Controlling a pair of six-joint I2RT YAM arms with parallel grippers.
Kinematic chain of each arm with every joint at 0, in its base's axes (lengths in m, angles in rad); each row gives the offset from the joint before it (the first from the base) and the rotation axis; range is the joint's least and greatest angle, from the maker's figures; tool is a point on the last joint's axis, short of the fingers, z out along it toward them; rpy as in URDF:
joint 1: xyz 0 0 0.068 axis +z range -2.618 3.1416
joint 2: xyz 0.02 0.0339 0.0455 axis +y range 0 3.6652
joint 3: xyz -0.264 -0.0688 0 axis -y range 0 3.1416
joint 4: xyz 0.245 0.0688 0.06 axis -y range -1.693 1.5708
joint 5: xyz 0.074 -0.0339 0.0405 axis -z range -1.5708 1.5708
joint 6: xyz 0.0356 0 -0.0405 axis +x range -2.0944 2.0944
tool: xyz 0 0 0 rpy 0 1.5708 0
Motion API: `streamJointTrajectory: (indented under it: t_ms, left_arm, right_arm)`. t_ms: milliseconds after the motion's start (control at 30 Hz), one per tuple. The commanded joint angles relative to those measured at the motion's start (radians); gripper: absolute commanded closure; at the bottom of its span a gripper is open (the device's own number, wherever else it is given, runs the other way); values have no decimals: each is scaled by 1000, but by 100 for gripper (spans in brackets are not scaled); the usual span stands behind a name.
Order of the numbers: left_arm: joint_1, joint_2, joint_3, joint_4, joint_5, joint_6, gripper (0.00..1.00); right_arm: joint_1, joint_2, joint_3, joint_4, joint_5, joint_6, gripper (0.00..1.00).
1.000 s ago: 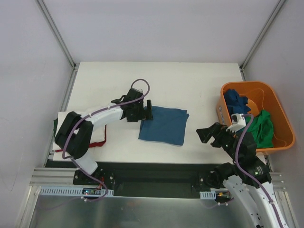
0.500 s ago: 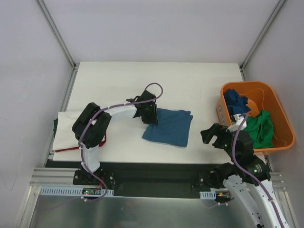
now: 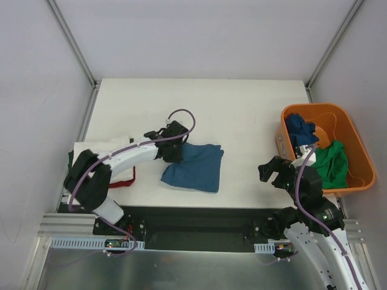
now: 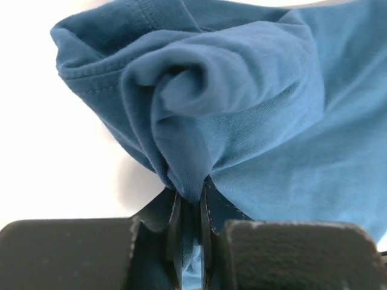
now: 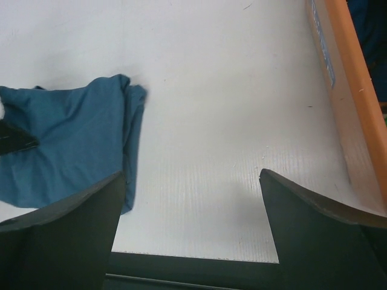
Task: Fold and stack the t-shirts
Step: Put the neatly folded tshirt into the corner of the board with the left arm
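Note:
A folded blue t-shirt (image 3: 196, 169) lies on the white table near its front middle. My left gripper (image 3: 174, 152) is shut on the shirt's left edge. In the left wrist view the fabric (image 4: 260, 115) bunches up into the pinch of the gripper (image 4: 190, 202). My right gripper (image 3: 273, 173) hangs open beside the basket, holding nothing. In the right wrist view the gripper (image 5: 192, 176) is over bare table, with the blue shirt (image 5: 66, 151) off to the left. A dark blue t-shirt (image 3: 300, 128) and a green one (image 3: 331, 163) lie in the basket.
The orange plastic basket (image 3: 358, 145) stands at the table's right edge; its wall (image 5: 347, 103) shows in the right wrist view. At the left front edge lies a white folded shirt (image 3: 91, 152) over a red one (image 3: 126, 182). Grey walls enclose the table.
My left gripper has shut on the blue shirt's left edge and pulled it leftward and nearer the front edge. The right arm has barely moved.

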Motion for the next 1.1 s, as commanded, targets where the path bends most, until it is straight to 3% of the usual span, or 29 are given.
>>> streamJointTrajectory:
  t_ms: [0,133,267,400,633,1067]
  left_arm:
    - [0,-239,-30,-215,-199,84,100]
    - [5,-357,-18,-372,-400,156,100]
    - [76,-432,-7,-462,-471,206,100]
    - [158,-460,33,-524,-465,263,100]
    - [211,-491,106,-608,-589,380,100]
    - [227,-591,320,-665,-588,450,100]
  right_arm:
    - [3,32,2,6,20,-10,4]
    - [3,87,8,-2,11,-7,4]
    - [3,127,11,-3,0,-10,3]
    - [2,127,7,0,19,-7,4]
    - [-7,119,-7,8,40,1,3]
    - [-9,136,-12,31,-13,-24,4]
